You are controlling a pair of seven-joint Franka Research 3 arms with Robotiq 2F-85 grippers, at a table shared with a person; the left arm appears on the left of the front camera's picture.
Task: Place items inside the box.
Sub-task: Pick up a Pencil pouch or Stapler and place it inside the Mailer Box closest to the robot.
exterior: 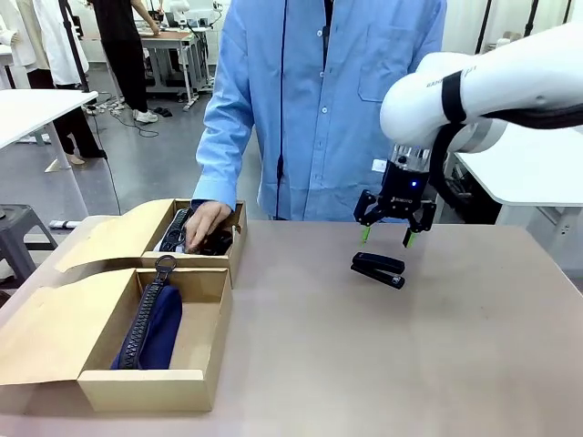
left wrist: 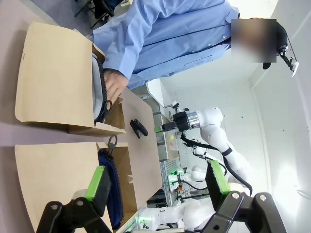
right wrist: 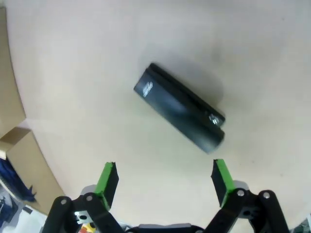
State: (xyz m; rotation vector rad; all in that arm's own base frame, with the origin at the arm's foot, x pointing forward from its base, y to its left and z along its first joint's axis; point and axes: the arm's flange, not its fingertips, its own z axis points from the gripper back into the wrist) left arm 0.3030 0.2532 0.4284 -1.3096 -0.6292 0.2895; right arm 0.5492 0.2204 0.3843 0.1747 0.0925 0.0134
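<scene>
At right gripper (exterior: 387, 237) (right wrist: 165, 177): open wide, empty, just above stapler (exterior: 378, 269) (right wrist: 180, 113). At left gripper (left wrist: 156, 178): open too. Below, smooth beige counter (exterior: 410, 364); behind, grey floor (exterior: 155, 164) and white tables (exterior: 27, 109). Stapler: black, closed, flat on counter, well right of boxes (exterior: 173, 387).

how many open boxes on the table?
2. The near box holds a navy pouch. The far box, right behind it, has the person's hand inside. None look hidden.

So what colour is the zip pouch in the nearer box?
Navy; the pouch shows best in the front view.
</scene>
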